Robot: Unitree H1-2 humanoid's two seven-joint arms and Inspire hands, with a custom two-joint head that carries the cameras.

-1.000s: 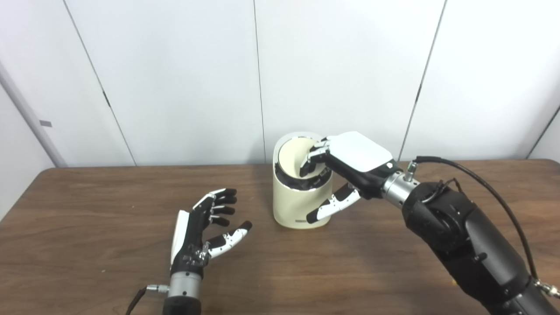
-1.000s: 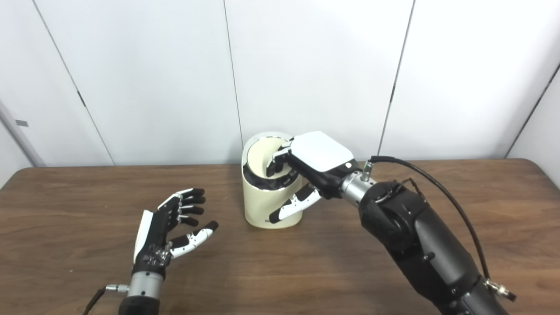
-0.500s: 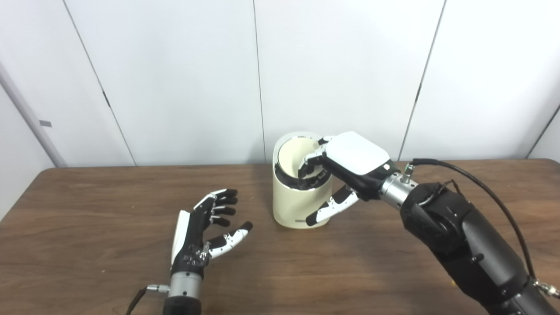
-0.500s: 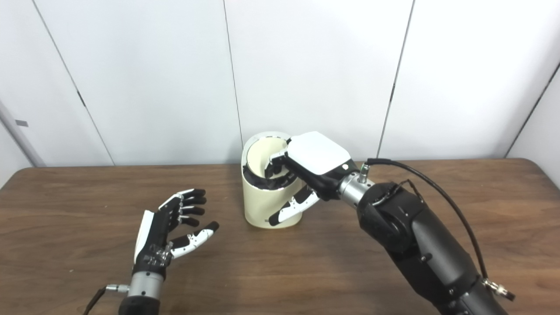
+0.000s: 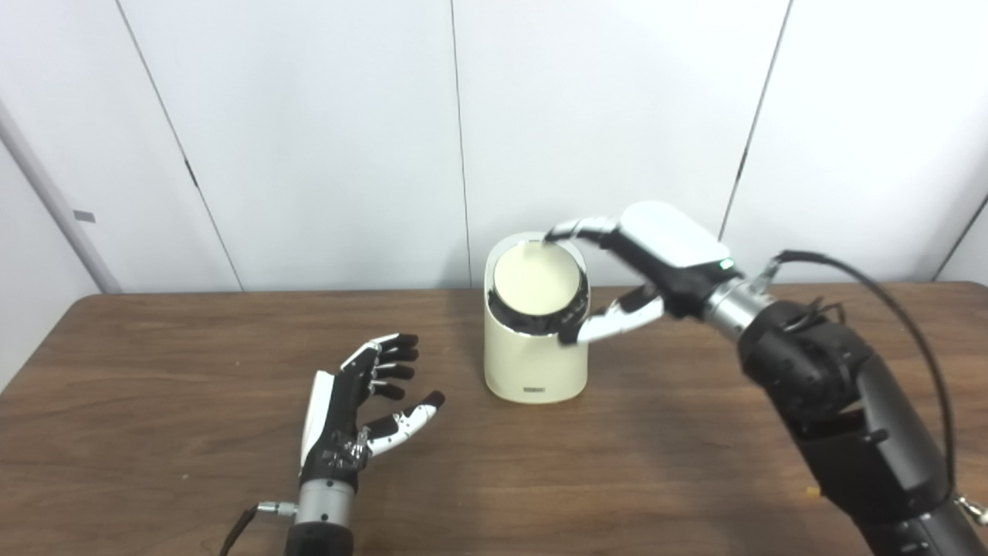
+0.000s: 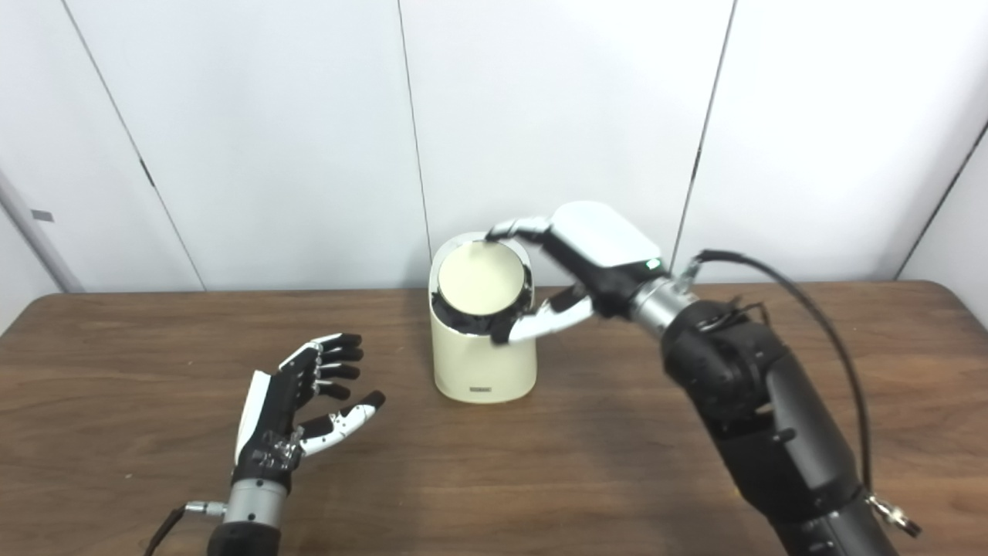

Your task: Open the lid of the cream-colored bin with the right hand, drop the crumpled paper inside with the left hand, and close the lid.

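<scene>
The cream-colored bin (image 5: 532,363) stands on the wooden table (image 5: 154,401) near its far edge. Its round lid (image 5: 536,282) sits flush in the dark rim, tilted toward me, covering the opening. My right hand (image 5: 656,247) hovers above and to the right of the bin, fingers stretched out. Its fingertips (image 5: 559,230) are at the lid's far edge, and its thumb (image 5: 610,324) is beside the bin's right rim. It holds nothing. My left hand (image 5: 347,401) rests on the table left of the bin, palm open and empty. No crumpled paper is in view.
White wall panels (image 5: 309,139) stand right behind the table's far edge. A black cable (image 5: 888,301) loops over my right forearm. Bare tabletop lies between my left hand and the bin.
My right hand has drawn its fingers out of the bin's opening and risen up and to the right. The lid has swung from pushed-in to flush. My left hand has not moved.
</scene>
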